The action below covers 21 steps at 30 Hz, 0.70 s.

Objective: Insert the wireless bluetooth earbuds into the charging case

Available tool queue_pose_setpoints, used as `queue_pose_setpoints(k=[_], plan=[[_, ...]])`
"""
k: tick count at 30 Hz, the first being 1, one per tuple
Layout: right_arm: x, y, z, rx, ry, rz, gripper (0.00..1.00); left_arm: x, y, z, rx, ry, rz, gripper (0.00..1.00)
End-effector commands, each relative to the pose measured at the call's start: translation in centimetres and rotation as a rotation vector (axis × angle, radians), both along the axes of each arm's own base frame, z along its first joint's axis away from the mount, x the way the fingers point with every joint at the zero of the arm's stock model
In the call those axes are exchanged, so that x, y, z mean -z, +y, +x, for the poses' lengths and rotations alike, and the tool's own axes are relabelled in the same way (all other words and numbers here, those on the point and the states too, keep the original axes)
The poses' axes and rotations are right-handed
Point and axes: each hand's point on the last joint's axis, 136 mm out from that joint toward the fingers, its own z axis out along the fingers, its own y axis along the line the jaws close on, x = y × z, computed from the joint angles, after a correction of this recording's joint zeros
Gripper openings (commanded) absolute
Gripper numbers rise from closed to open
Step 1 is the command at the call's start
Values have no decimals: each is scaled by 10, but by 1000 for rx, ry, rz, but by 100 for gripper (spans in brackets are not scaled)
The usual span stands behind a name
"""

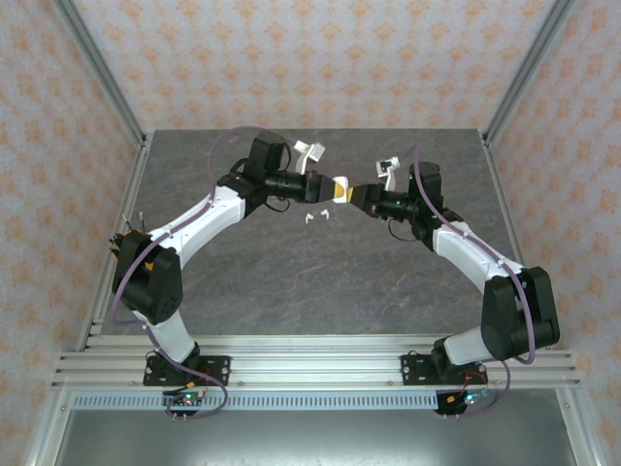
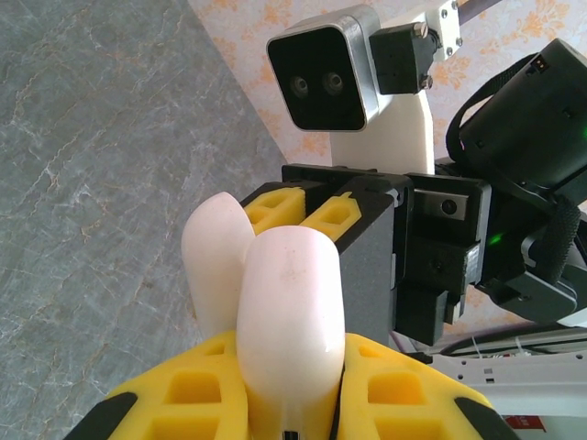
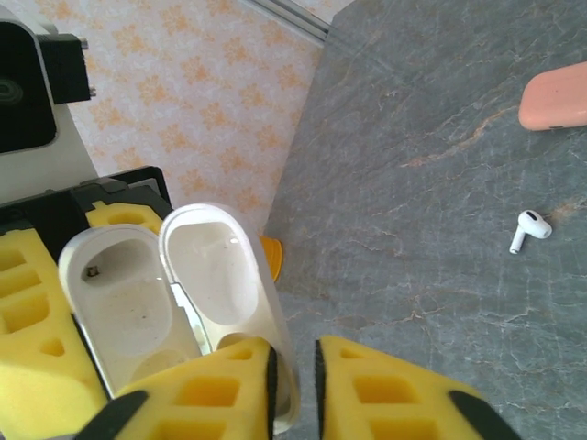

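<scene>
No text, label, brand, number or sign can be read in any view; the white charging case (image 2: pixel 289 312) bears no legible marking; the grey counter (image 3: pixel 440 229) has stone veining; the patterned walls (image 1: pixel 320 58) carry ornament, not lettering.

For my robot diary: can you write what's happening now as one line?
left gripper: shut on charging case | right gripper: jaws narrow, astride open lid rim | white earbud: on table

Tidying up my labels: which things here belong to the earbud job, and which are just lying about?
Job: open white case, held in left pincer; white earbud on table; right pincer.
Lying about: pink case, untouched.
</scene>
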Motion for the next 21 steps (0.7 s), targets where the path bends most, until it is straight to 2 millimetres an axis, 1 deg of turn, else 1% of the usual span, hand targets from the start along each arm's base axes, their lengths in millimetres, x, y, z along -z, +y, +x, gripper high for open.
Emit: queue_pose_setpoints(k=[1, 7, 10, 13, 14, 16, 21], plan=[[-21, 1, 7, -7, -68, 17, 13, -17, -12, -4, 40, -54, -50, 4], [-26, 1, 6, -11, -77, 15, 0, -14, -15, -3, 42, -49, -52, 7], [-28, 1, 6, -8, -80, 10, 0, -13, -15, -2, 38, -49, -50, 9], [-28, -1, 7, -1, -79, 3, 0, -12, -14, -1, 31, -48, -46, 15], [-29, -1, 7, 2, -81, -3, 0, -10, -14, -1, 27, -46, -43, 20], [-27, -3, 7, 18, -80, -27, 0, -10, -13, 0, 16, -51, -37, 32], [-16, -13, 8, 51, -75, -142, 0, -10, -5, 7, -31, -67, -7, 71]])
